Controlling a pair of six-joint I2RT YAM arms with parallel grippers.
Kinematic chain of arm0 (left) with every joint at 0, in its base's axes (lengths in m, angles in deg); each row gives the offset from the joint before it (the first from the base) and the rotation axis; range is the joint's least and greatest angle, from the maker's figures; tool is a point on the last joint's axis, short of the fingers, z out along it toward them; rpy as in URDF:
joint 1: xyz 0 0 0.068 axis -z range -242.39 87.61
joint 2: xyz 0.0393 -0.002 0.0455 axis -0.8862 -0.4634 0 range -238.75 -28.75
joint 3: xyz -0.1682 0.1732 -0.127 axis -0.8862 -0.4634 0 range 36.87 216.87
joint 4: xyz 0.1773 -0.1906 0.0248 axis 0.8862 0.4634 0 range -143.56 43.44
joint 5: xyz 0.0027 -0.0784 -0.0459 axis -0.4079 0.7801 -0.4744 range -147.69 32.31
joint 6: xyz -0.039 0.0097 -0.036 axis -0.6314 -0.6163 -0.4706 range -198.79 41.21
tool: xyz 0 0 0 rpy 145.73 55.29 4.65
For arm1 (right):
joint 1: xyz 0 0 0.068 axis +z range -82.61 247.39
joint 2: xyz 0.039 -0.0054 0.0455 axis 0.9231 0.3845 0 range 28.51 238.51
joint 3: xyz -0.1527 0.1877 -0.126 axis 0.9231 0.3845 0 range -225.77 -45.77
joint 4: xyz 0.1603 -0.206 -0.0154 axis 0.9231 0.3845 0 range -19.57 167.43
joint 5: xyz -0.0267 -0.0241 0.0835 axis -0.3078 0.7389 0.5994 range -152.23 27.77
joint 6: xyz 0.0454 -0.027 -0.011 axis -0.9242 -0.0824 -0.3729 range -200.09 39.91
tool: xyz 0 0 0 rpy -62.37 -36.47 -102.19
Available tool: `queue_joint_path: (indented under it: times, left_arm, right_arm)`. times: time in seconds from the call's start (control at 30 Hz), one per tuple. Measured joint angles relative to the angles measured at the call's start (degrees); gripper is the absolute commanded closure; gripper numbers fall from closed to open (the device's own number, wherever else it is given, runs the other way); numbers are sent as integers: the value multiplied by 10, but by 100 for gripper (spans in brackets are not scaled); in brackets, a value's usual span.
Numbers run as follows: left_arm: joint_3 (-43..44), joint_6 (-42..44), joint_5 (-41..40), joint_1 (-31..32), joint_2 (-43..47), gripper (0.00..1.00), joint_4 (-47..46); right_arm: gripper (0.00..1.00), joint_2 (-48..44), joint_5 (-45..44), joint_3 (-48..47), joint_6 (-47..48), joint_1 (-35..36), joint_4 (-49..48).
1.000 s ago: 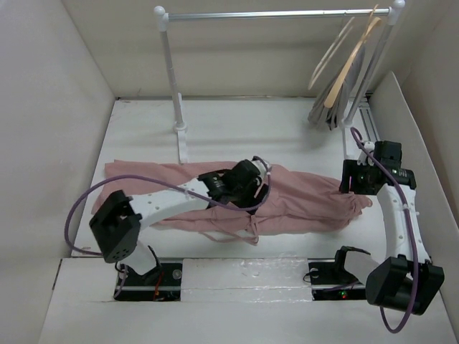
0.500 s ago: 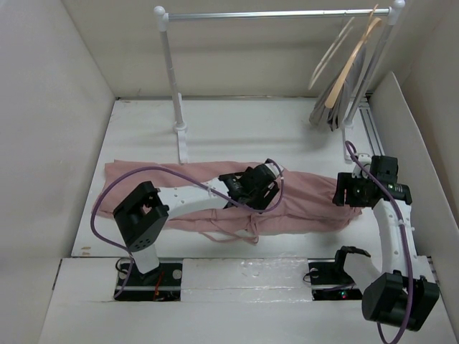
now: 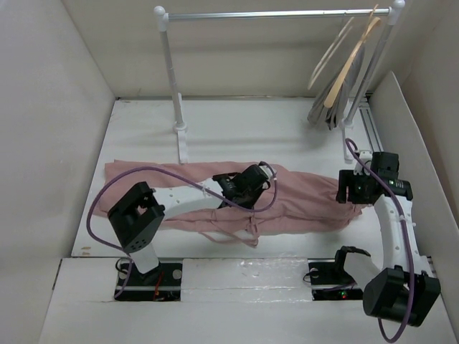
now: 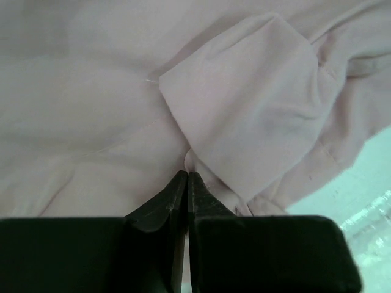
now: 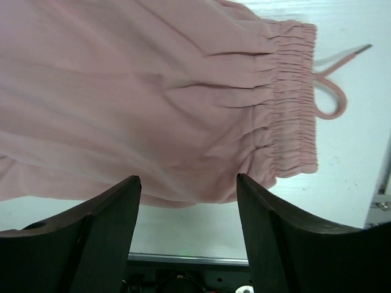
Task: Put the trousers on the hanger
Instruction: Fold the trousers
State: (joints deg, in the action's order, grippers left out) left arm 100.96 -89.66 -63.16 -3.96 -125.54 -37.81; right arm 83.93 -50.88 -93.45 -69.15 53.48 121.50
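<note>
Trousers (image 3: 301, 204) lie flat across the table (image 3: 251, 125), legs to the left, waist (image 5: 293, 97) to the right with a drawstring (image 5: 335, 91) loose beside it. Left gripper (image 3: 242, 192) is down on the middle of the trousers, jaws pressed together, tips at a fold; can't tell if cloth is pinched. Right gripper (image 3: 351, 192) hovers at the waist end, jaws wide apart, holding nothing. Hanger (image 3: 323, 56) hangs on the rail (image 3: 272, 13) at far right, well apart from the trousers.
</note>
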Motion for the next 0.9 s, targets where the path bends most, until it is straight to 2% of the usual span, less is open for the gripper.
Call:
queue_joint_path:
  times: [0.07,0.27,0.47,0.6,0.63,0.67,0.73,0.77,0.8,0.83,0.87,0.9]
  left_arm:
    - [-9,-7,8,0,34,100,9]
    - [-35,-35,34,16,134,100,19]
    - [-86,-74,65,27,139,100,43]
    - [-90,-97,75,26,124,100,68]
    - [-90,-102,75,26,118,95,71]
    - [-90,-112,76,26,115,83,77]
    - [-89,-119,73,26,92,66,84]
    - [-89,-122,71,26,84,56,90]
    - [-89,-126,66,26,76,42,96]
    - [-89,-128,63,26,73,38,101]
    - [-89,-135,59,26,72,35,107]
    - [-87,-137,55,26,72,33,114]
  right_arm:
    - [24,13,-17,-8,2,-4,-2]
    - [23,79,-50,-27,9,-37,-30]
    - [22,161,-51,-33,9,-64,-82]
    - [21,194,-50,-30,8,-76,-113]
    - [21,202,-49,-29,7,-79,-121]
    - [21,210,-49,-29,7,-82,-126]
    - [21,230,-46,-29,5,-85,-139]
    - [23,240,-44,-28,4,-87,-146]
    - [29,249,-41,-28,2,-87,-151]
    - [37,257,-38,-27,1,-88,-156]
    - [58,263,-33,-26,-2,-89,-161]
    - [73,268,-29,-25,-3,-89,-166]
